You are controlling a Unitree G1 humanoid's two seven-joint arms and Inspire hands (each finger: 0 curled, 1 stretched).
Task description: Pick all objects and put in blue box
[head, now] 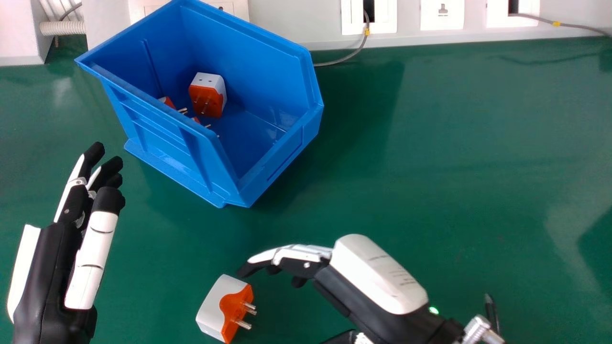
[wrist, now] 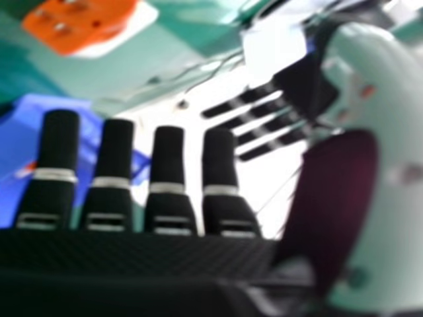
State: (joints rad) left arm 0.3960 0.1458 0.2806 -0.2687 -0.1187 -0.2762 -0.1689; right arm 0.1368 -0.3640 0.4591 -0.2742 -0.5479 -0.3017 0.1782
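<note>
The white-and-orange adapter (head: 224, 308) is lying on the green table (head: 430, 167), its prongs pointing towards the robot's right; the right hand (head: 377, 274) is hanging just beside it, fingers loosely extended and gripping nothing, though whether a fingertip is touching the casing I cannot tell; the left hand (head: 52, 258) is waiting near the blue box (head: 167, 138), its fingers straight and holding nothing. The main risk is lying in the approach: with the fingertips meeting a corner first, a sideways push could be turning or sliding the adapter away; if the thumb (wrist: 370, 172) is closing on the prongs rather than the casing, the grip could be twisting loose; a low carry could be catching the box's wall. The head view is showing the adapters inside the box (head: 208, 95) and the layout between the hands; the right hand view is revealing the fingers' inner side, with the thumb standing well apart from them.
</note>
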